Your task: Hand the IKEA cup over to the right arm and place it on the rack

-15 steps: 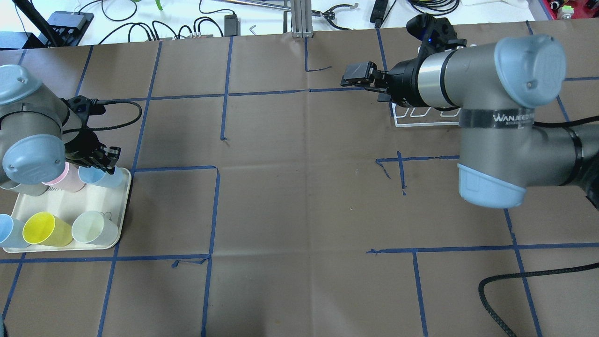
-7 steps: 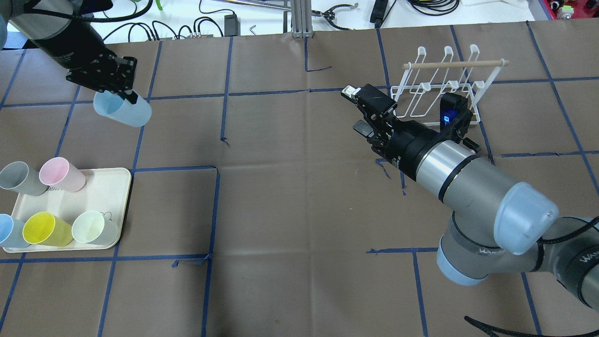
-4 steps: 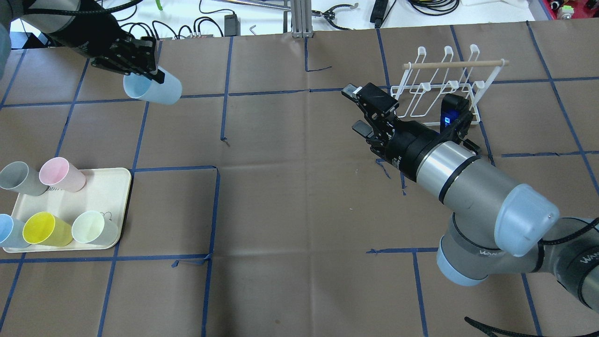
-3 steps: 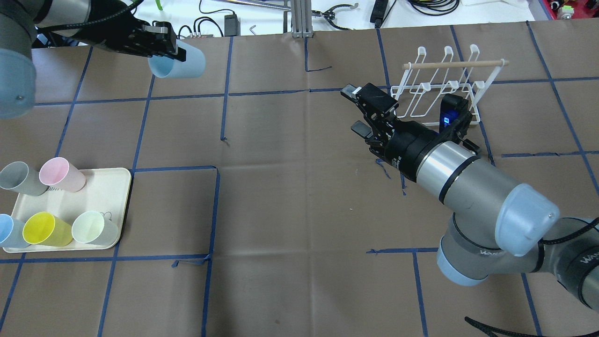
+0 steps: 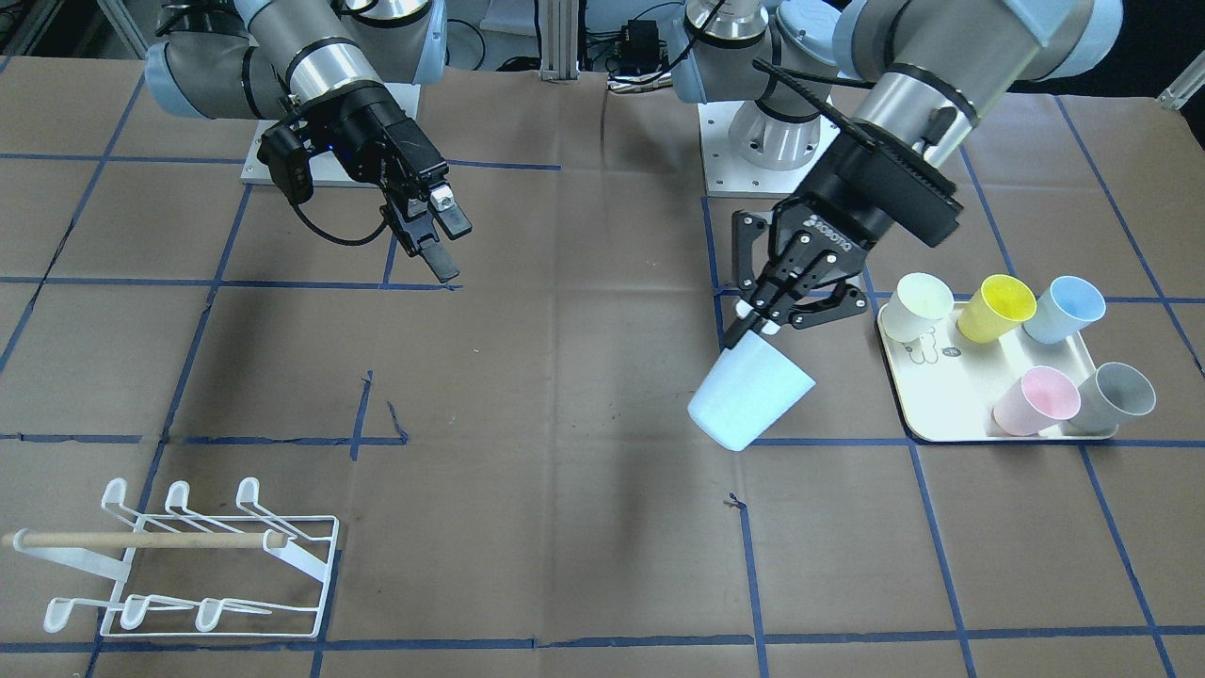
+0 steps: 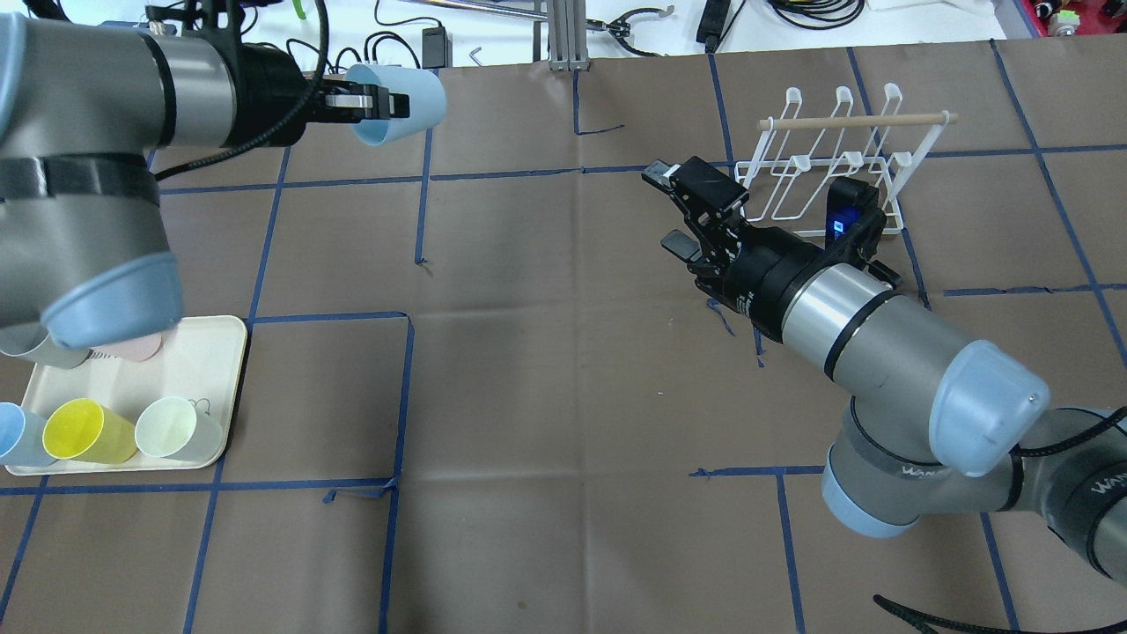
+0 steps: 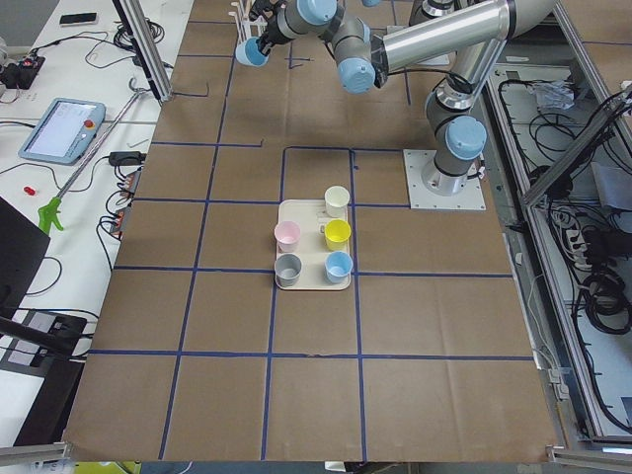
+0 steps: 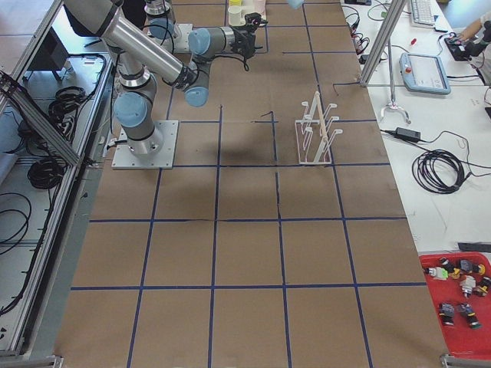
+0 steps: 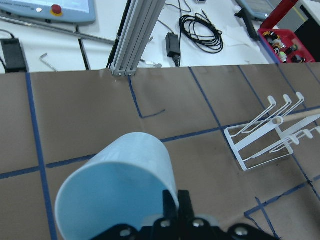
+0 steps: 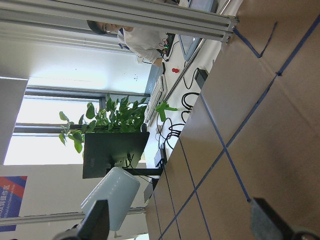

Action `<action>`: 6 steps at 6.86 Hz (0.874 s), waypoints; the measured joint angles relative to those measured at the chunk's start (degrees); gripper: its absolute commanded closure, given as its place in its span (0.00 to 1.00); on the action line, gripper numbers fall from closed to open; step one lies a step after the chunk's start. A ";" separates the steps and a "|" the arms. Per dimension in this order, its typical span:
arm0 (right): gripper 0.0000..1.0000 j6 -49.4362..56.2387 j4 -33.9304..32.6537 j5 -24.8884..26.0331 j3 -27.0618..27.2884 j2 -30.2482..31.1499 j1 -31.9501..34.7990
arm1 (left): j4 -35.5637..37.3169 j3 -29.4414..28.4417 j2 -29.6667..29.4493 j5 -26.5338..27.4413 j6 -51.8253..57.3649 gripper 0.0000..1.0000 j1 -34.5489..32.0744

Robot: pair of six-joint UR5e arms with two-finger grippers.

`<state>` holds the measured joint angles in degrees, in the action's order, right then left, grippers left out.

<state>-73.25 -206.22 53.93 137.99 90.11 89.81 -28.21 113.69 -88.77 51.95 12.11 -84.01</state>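
Observation:
My left gripper (image 6: 374, 101) is shut on the rim of a pale blue IKEA cup (image 6: 403, 104) and holds it tilted in the air over the table's far left. The gripper (image 5: 764, 315) and cup (image 5: 750, 403) also show in the front view. In the left wrist view the cup (image 9: 117, 187) fills the lower left. My right gripper (image 6: 666, 209) is open and empty, pointing left, just left of the white wire rack (image 6: 828, 167) with its wooden dowel. The right wrist view shows the cup (image 10: 111, 196) far off beyond one fingertip (image 10: 96, 221).
A cream tray (image 6: 216, 352) at the near left holds a yellow cup (image 6: 84, 431), a pale green cup (image 6: 176, 429) and other cups; my left arm's elbow hangs over its far end. The rack (image 5: 188, 565) stands at the far right. Cables lie beyond the far edge.
My left gripper has lifted the blue cup off the tray and carried it up and rightward along the far side. My right arm swung off the rack, then held still.

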 measured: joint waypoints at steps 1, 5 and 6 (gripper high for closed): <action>0.00 -3.95 0.94 -0.27 -0.03 -0.01 0.01 | 12.08 5.18 -0.16 -0.25 -3.32 1.00 -2.44; 0.00 -14.07 1.31 -0.49 -0.18 -0.06 0.12 | 37.21 18.95 0.18 -1.00 -8.55 1.00 -5.33; 0.00 -14.06 1.49 -0.49 -0.21 -0.18 0.24 | 39.45 19.94 0.21 -1.50 -9.10 1.00 -6.16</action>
<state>-87.32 -204.73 53.44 137.78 89.92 90.05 11.24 133.62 -88.56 50.45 3.01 -90.17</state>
